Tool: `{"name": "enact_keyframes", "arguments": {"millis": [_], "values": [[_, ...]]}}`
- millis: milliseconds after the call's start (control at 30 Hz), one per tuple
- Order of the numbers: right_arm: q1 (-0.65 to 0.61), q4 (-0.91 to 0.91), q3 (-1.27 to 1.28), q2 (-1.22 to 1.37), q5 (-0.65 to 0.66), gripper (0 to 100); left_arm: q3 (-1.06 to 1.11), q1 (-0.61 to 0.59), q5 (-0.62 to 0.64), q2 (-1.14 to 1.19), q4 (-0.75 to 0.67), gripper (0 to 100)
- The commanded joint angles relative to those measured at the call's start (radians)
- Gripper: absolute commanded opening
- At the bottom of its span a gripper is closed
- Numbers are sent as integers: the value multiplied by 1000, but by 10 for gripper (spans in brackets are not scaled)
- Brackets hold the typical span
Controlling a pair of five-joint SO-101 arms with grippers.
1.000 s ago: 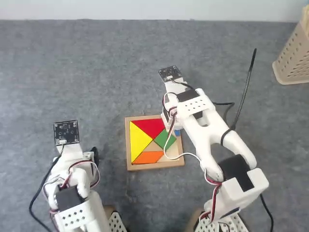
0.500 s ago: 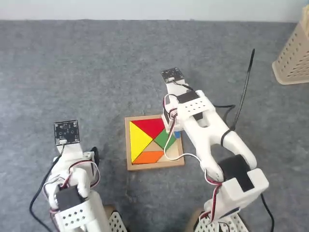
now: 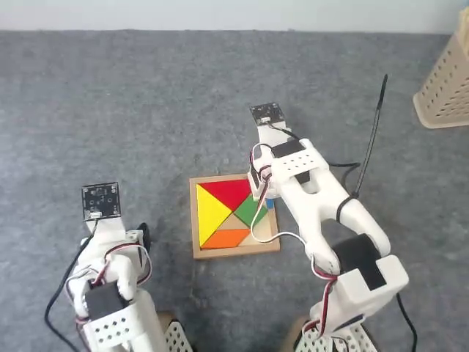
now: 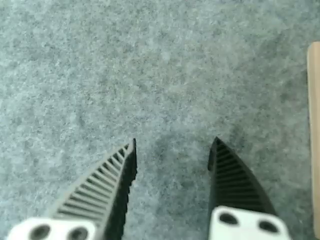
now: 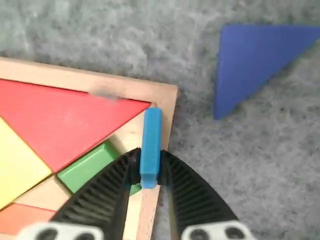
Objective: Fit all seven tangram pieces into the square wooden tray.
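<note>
The square wooden tray [image 3: 236,251] lies between the arms and holds a red triangle [image 3: 227,192], a yellow triangle [image 3: 210,213], a green piece [image 3: 250,211] and an orange piece [image 3: 226,238]. My right gripper [image 3: 265,196] hangs over the tray's right rim [image 5: 168,112], shut on a small light-blue piece [image 5: 151,145] held on edge. A dark blue triangle [image 5: 252,60] rests on the carpet just outside that tray corner. My left gripper [image 4: 172,145] stands open over bare carpet to the left of the tray, low beside its arm [image 3: 144,235].
A perforated beige basket [image 3: 445,81] stands at the far right edge. A thin black cable [image 3: 374,136] rises beside the right arm. Grey carpet covers the table, with open room behind and to the left of the tray.
The right arm has shifted slightly to the right and away, still holding the light-blue piece at the tray's right rim. The left arm has not moved.
</note>
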Motion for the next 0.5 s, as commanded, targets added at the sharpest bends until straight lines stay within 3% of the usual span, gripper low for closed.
{"name": "enact_keyframes", "arguments": {"millis": [0,100,467], "values": [[12,-8,-11,-21,-8,112,-5,6,9,-12,3,225],[12,-8,-11,-27,-8,156,-5,6,9,-12,3,225],[-61,-7,-43,-28,-6,156,-5,6,9,-12,3,225]]}}
